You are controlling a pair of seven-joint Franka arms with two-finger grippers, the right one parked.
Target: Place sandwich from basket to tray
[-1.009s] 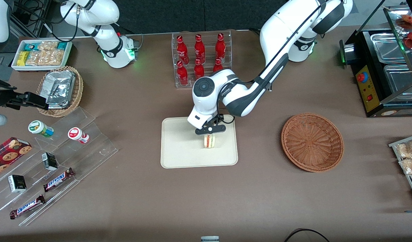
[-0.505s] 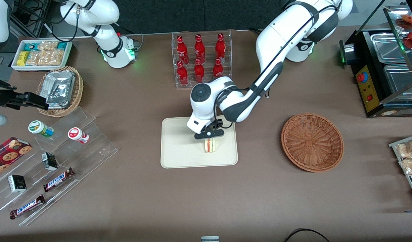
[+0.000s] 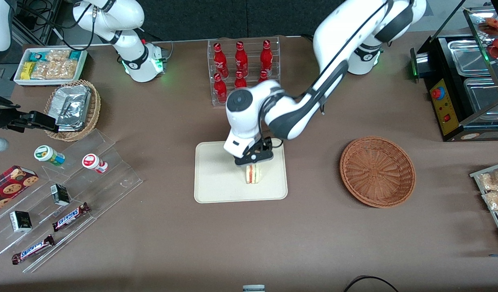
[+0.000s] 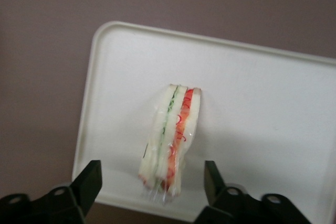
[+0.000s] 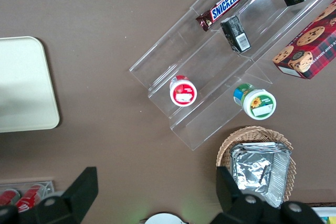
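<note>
Counting across the table: one sandwich (image 3: 253,174), one tray (image 3: 216,178), one reddish-brown basket (image 3: 377,171), six red bottles (image 3: 241,69) in a clear rack, two Snickers bars (image 3: 71,216) and two round tubs (image 3: 49,155) on a clear stepped stand (image 3: 82,190), plus one box of cookies (image 3: 9,184).

The sandwich stands on its edge on the tray, on the part of it nearer the basket. The reddish-brown basket holds nothing and sits well apart from the tray, toward the working arm's end of the table. A lighter wicker basket (image 3: 90,111) toward the parked arm's end holds silver foil packets (image 3: 72,106), and a white bin (image 3: 50,65) farther from the front camera holds snack packets.

The gripper (image 3: 255,159) hangs just above the sandwich, over the tray. From the front its fingers are hard to read, but the left wrist view settles it: the gripper (image 4: 152,182) is spread wide, one finger on each side of the sandwich (image 4: 170,137), neither touching it. That view also shows the red and green filling layers along the sandwich's edge and the pale tray (image 4: 262,103) under it, with brown tabletop around the rim. The right wrist view shows only a corner of the tray (image 5: 23,85), without the sandwich, together with the stepped stand (image 5: 210,77) and the foil-packet basket (image 5: 257,163).
</note>
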